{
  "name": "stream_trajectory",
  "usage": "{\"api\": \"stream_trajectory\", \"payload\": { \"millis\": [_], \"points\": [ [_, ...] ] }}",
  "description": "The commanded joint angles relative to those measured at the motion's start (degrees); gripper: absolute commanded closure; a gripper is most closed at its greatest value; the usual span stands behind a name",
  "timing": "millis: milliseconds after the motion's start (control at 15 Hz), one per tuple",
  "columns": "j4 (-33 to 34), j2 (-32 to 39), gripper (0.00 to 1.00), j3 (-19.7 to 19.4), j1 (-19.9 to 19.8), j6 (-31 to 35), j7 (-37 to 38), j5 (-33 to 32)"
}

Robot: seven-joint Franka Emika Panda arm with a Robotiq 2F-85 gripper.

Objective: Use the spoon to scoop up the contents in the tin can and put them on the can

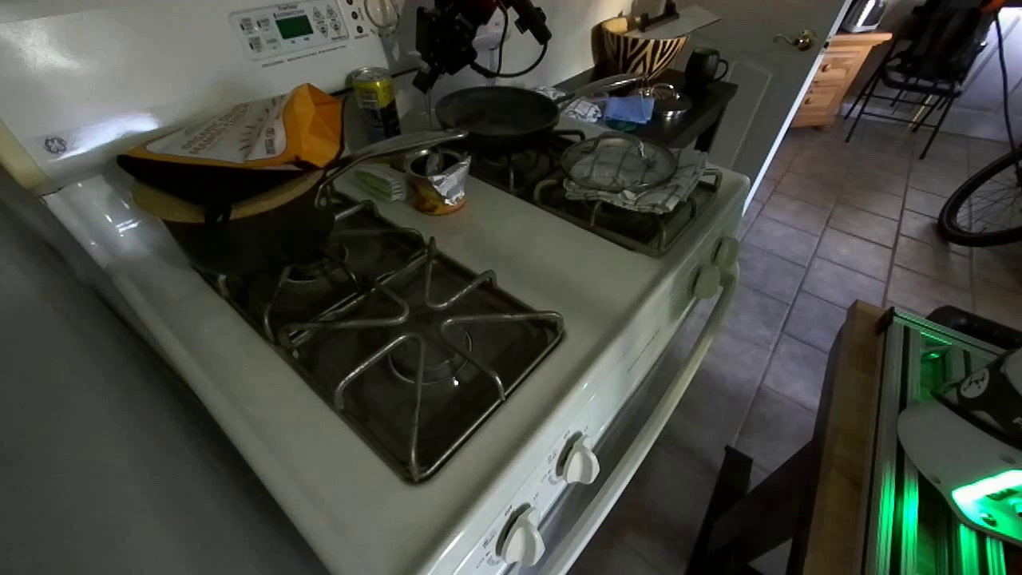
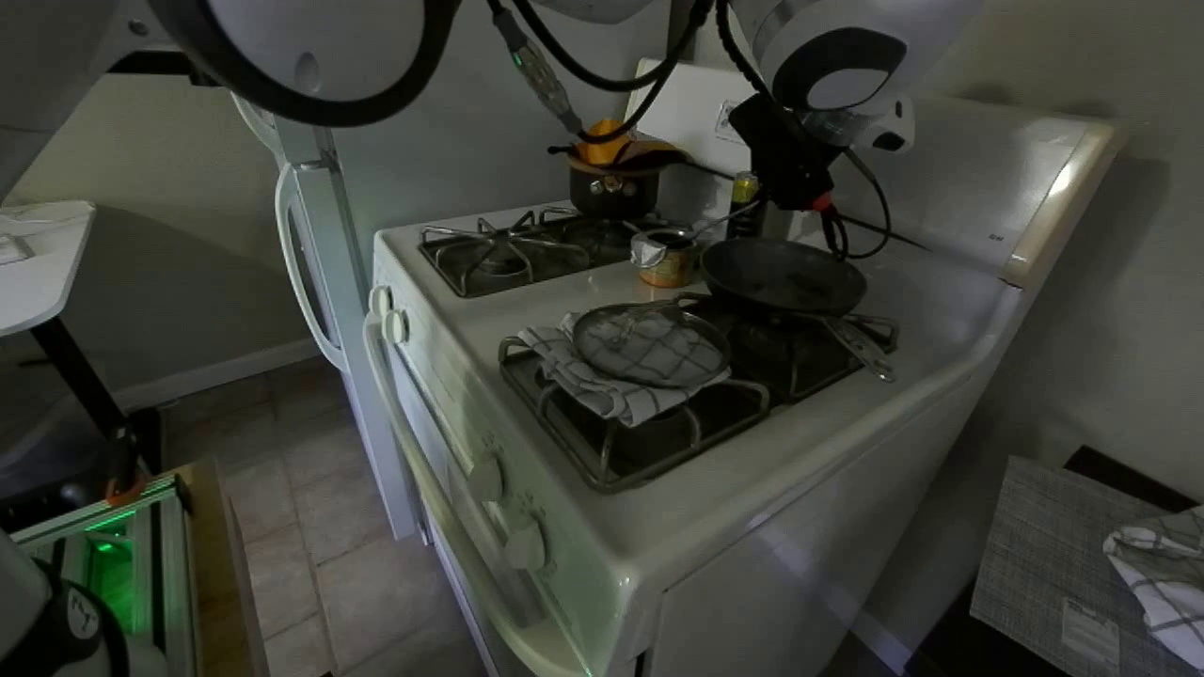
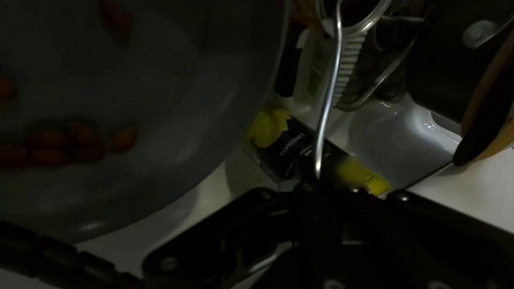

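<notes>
While spoon [image 3: 329, 90] is clamped in narrow claw [image 3: 316, 184], long axis is aimed steeply up wrist view, toward tin can [image 3: 360, 28] at top edge; scoop end unseen.

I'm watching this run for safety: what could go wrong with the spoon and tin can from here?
The spoon crosses the tin can's rim in the wrist view, so levering there might tip the can. The peeled foil at that rim could snag the spoon on its way out. The yellow-and-black drink can stands close to the gripper; a sideways swing may knock it over.
</notes>
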Motion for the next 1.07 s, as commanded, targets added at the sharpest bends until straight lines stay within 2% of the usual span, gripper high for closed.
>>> {"api": "stream_trajectory", "payload": {
  "millis": [0,200,400,667,867,1000],
  "points": [
    [-5.26,-4.41,0.98,1.44,-0.81,2.22,-5.76,-2.08],
    [-9.04,-7.71,0.98,1.81,-1.04,4.20,-11.14,-2.93],
    [-15.00,-11.81,0.98,3.05,-1.67,10.93,-17.82,-1.37],
    [-22.33,-16.08,0.97,6.56,-3.50,17.95,-26.45,5.08],
    [-27.09,-19.16,0.97,7.64,-4.25,17.84,-33.85,11.23],
    [-31.09,-21.94,0.98,6.77,-4.42,17.68,-38.19,15.20]
  ]
}}
